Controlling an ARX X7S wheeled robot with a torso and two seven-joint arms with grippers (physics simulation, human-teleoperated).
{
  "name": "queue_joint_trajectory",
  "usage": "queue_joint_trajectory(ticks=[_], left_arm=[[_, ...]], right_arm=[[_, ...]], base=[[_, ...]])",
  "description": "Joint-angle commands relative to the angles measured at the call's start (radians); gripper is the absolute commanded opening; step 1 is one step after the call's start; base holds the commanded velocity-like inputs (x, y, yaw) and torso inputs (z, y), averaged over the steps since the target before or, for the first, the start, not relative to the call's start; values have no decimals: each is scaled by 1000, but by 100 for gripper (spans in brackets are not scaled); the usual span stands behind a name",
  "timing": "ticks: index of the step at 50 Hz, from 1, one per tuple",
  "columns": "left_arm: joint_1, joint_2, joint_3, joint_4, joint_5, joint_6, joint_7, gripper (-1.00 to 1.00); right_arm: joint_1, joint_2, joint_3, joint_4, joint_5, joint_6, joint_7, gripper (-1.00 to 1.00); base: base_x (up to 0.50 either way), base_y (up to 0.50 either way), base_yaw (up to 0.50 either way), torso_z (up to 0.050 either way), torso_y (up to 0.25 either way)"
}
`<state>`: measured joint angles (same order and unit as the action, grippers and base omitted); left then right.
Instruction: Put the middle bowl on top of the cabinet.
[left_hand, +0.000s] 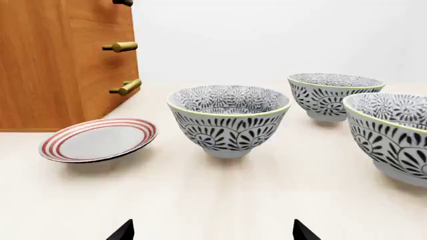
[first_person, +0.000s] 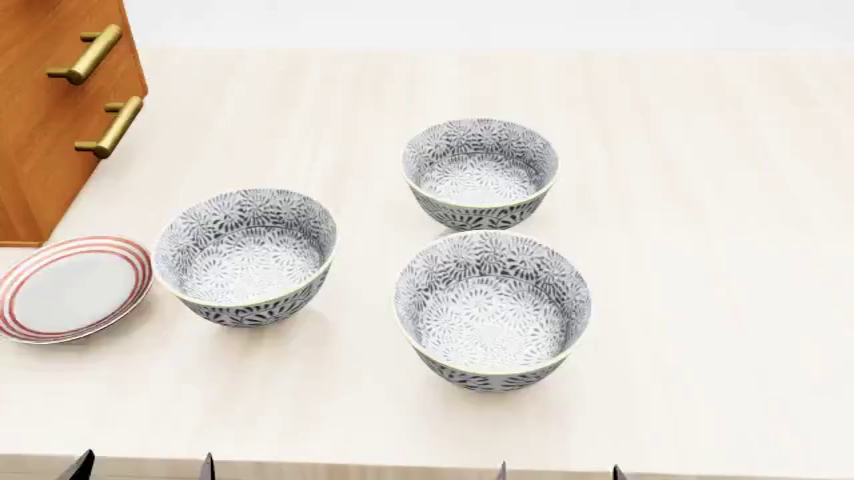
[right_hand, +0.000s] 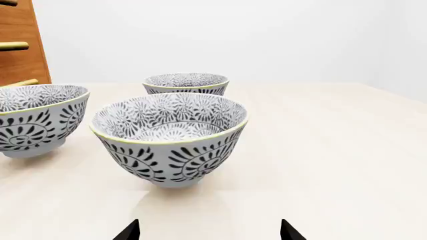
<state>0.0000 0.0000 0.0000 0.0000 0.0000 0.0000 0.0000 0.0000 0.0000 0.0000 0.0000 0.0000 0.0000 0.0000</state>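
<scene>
Three leaf-patterned bowls stand upright in a triangle on the pale table. The middle bowl (first_person: 481, 185) (left_hand: 333, 95) (right_hand: 185, 82) is the left one, lying between the other two from near to far. The left bowl (first_person: 247, 255) (left_hand: 228, 120) stands in front of my left gripper (left_hand: 213, 234) (first_person: 143, 468), which is open and empty. The near right bowl (first_person: 491, 308) (right_hand: 170, 137) stands just ahead of my open, empty right gripper (right_hand: 208, 234) (first_person: 561, 472). The cabinet (first_person: 54, 120) (left_hand: 60, 65) rises at the far left; its top is out of view.
A flat white plate with red rings (first_person: 67, 288) (left_hand: 100, 140) lies beside the cabinet's foot, left of the left bowl. Brass handles (first_person: 110, 125) stick out of the cabinet front. The pale table (first_person: 721, 200) stretches bare to the right.
</scene>
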Motion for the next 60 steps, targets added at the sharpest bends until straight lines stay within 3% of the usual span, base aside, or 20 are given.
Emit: queue_joint_trajectory(ticks=[1,12,16,17,30,36,42,50,54,60], left_arm=[[0,-10,11,0,-10,0,-11,100],[-31,-33,47,34,-71,-64,-64,100],[-38,-41,64,19,-50,-53,-88,100],[-30,-5,22,41,-22,-76,-40,100],[-22,-47,75,79,-35,-103,-122,100],[-12,-55,82,171,-28,-198,-167,100],[6,-64,107,233,-26,-235,-180,100],[-15,-61,81,340,-101,-304,-194,100],[-10,-77,68,438,-141,-370,-195,100],[17,-84,50,540,-117,-336,-248,100]], right_arm=[[0,9,-13,0,9,0,0,100],[1,50,-48,-51,43,40,44,100],[-9,54,-55,-78,46,47,54,100],[-17,12,-13,-104,3,56,9,100],[-60,54,-34,-213,62,73,56,100],[-301,74,162,-606,159,29,146,100],[-510,48,341,-770,243,-124,208,100],[-663,23,485,-769,347,-330,258,100],[-698,28,505,-762,359,-369,282,100],[-709,42,498,-758,346,-380,302,100]], base=[[0,0,0,0,0],[0,0,0,0,0],[0,0,0,0,0],[0,0,0,0,0],[0,0,0,0,0],[0,0,0,0,0],[0,0,0,0,0],[0,0,0,0,0],[0,179,0,0,0],[0,500,0,0,0]])
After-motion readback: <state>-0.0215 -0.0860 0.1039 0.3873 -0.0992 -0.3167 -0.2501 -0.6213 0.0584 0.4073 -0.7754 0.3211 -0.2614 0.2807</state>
